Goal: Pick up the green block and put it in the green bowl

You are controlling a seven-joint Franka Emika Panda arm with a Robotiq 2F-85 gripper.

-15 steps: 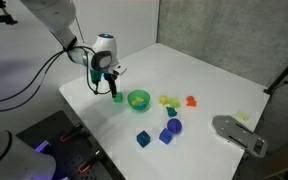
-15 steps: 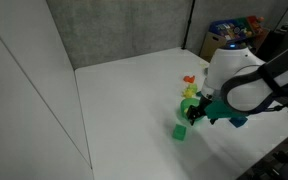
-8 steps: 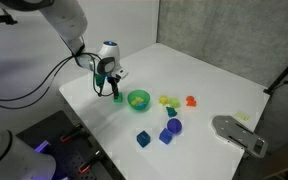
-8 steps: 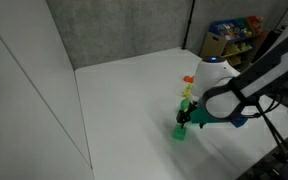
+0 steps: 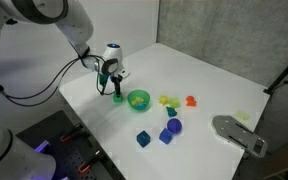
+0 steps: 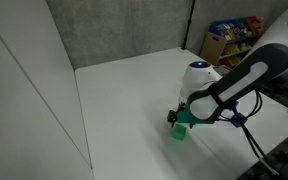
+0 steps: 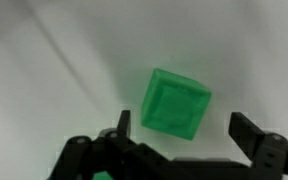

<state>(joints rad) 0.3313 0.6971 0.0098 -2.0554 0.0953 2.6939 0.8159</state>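
Note:
The green block (image 7: 176,103) is a small green cube lying on the white table; it also shows in both exterior views (image 5: 117,98) (image 6: 181,131). My gripper (image 7: 184,128) is open and hovers just above the block. Its two black fingers (image 7: 122,122) stand to either side of the block's near edge without touching it. In the exterior views the gripper (image 5: 115,88) (image 6: 175,119) points down over the block. The green bowl (image 5: 138,99) sits on the table just beside the block. In the exterior view from the opposite side the arm hides the bowl.
Two blue cubes (image 5: 142,139) (image 5: 166,136) and a blue-purple piece (image 5: 174,126) lie nearer the table's front. A yellow-green piece (image 5: 165,100) and an orange piece (image 5: 191,100) lie past the bowl. A grey device (image 5: 239,133) sits at the table's corner.
The arm has swung over the green block and come down closer to it. The block and bowl have not moved.

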